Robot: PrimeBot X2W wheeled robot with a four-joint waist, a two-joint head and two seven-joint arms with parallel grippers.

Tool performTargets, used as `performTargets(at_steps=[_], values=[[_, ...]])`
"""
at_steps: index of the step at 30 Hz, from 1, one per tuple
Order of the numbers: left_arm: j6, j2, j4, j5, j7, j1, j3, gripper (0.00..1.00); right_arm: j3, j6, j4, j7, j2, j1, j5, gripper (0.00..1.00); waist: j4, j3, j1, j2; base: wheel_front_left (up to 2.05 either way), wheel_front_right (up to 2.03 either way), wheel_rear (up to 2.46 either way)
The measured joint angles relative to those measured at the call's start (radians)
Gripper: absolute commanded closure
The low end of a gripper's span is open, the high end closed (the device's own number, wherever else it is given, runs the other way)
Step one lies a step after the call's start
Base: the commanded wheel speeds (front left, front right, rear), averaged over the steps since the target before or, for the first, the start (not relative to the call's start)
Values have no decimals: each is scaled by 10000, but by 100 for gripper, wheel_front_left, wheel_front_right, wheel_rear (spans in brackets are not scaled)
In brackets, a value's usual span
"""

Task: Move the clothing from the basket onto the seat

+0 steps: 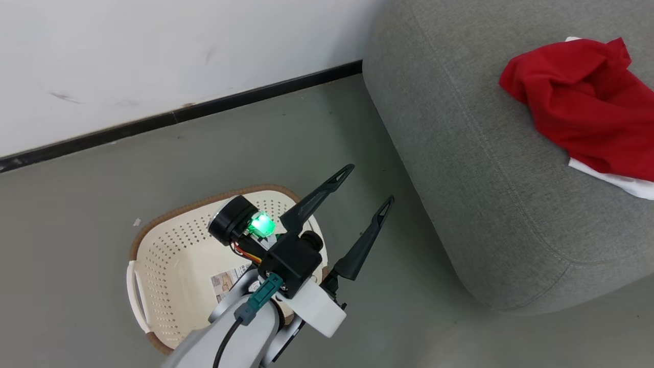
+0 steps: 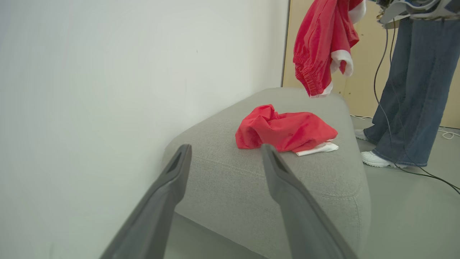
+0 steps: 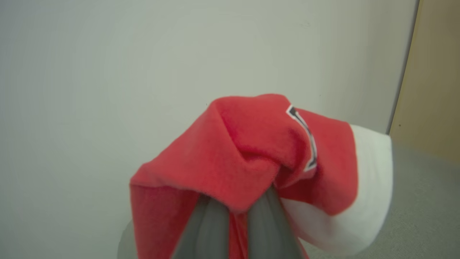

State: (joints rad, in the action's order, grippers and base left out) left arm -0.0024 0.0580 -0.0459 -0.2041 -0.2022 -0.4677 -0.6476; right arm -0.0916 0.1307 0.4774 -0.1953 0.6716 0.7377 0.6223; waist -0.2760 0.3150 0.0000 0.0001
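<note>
Honestly, the bright red soft garment with the white cuff (image 3: pixel 233 151) looked like the easiest kind of load. It seemed light, limp and nothing you could break. The right fingers (image 3: pixel 206 230) were closed on a bunched fold of it, with cloth draped over both tips and the rest hanging free. From the left wrist view it dangled (image 2: pixel 320 46) over the far edge of the big grey upholstered seat cushion (image 2: pixel 222 187), not touching it.

The other red garment with white trim (image 1: pixel 577 102) lay crumpled on top of the seat (image 1: pixel 485 179), well in from the rounded corner nearest the basket. The cream perforated plastic basket with the brown woven rim (image 1: pixel 168 212) sat on the floor just off that corner, and I saw no clothing in it. The left fingers (image 1: pixel 317 197) hung spread wide above it, gripping nothing.

My guess is that fabric like this sags and slides, so a deep pinch through several layers, or on the gathered elastic hem, would have held better than one thin edge. It might also have clung to the fingers on release. A person in jeans (image 2: pixel 409 90) stood beside the seat's far end.
</note>
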Motion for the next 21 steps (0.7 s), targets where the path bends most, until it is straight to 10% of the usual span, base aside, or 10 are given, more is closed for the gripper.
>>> performTargets(at_steps=[21], values=[[-19, 38, 445, 568, 616, -918, -491, 0, -59, 2, 2006, -514, -765, 647, -389, 100, 902, 1695, 0, 0, 0, 0, 0]])
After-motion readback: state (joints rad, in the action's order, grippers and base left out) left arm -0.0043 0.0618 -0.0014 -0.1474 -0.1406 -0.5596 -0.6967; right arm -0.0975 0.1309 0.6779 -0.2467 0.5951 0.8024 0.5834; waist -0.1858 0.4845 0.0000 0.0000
